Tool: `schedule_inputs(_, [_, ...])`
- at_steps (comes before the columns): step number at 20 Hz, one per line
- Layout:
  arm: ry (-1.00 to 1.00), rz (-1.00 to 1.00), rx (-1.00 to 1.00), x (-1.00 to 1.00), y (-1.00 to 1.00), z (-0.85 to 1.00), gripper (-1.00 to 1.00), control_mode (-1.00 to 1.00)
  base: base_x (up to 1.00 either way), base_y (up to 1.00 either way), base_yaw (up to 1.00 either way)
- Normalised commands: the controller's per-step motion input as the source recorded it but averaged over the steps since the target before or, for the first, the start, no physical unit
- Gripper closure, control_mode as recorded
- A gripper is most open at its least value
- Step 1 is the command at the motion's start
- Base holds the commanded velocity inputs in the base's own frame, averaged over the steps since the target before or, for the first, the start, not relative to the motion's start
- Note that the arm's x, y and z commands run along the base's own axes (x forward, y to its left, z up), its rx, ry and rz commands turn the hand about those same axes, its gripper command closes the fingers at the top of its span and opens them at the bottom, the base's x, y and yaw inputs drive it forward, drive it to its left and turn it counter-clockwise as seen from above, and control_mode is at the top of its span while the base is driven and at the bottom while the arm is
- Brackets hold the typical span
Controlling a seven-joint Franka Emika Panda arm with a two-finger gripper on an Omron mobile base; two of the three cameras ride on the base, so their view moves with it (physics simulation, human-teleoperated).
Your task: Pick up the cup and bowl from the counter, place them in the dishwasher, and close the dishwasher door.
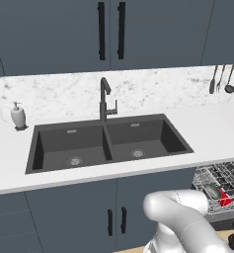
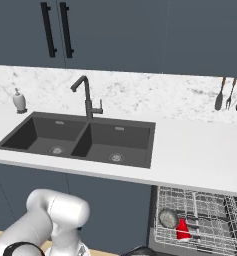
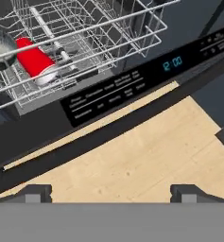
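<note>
The red cup [image 3: 35, 60] lies on its side in the silvery wire rack [image 3: 85, 42] of the dishwasher [image 2: 200, 220], touching or nearly touching the dark metallic-rimmed bowl [image 3: 0, 47] just beside it; both are off the white counter [image 2: 200, 150], so what seems left is closing the dishwasher door [image 3: 108, 101]. In the hand view the door hangs open with its control strip and lit clock facing the camera, its edge running across the picture above the wooden floor [image 3: 146, 165]. The gripper [image 3: 111, 191] sits low beside that edge, its two dark fingertips [image 3: 38, 191] spread about as wide as they go and holding nothing. The main risk, as I judge it, is the rack: it appears pulled out over the door, and if the door is swung up with it still extended, the rack could jam the door or jolt the tipped cup against the bowl. A second risk is contact: with open fingers pushing on a thin door edge, a fingertip could slip off or glance across the control strip instead of lifting the panel squarely.
</note>
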Motion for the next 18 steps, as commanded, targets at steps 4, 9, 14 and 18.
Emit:
schedule_inputs(4, [0.00,-0.15,0.28,-0.99,0.00,-0.25,-1.00,-1.00,0.00,0.00,0.00])
schedule_inputs(9, [-0.06,-0.13,0.29,-0.72,0.03,-0.44,-1.00,-1.00,0.00,0.00,0.00])
schedule_inputs(14, [-0.38,-0.05,0.39,-0.11,0.53,-0.62,-1.00,-1.00,0.00,0.00,0.00])
schedule_inputs(18, [-0.38,-0.09,0.34,0.06,0.66,-0.44,-1.00,-1.00,0.00,0.00,0.00])
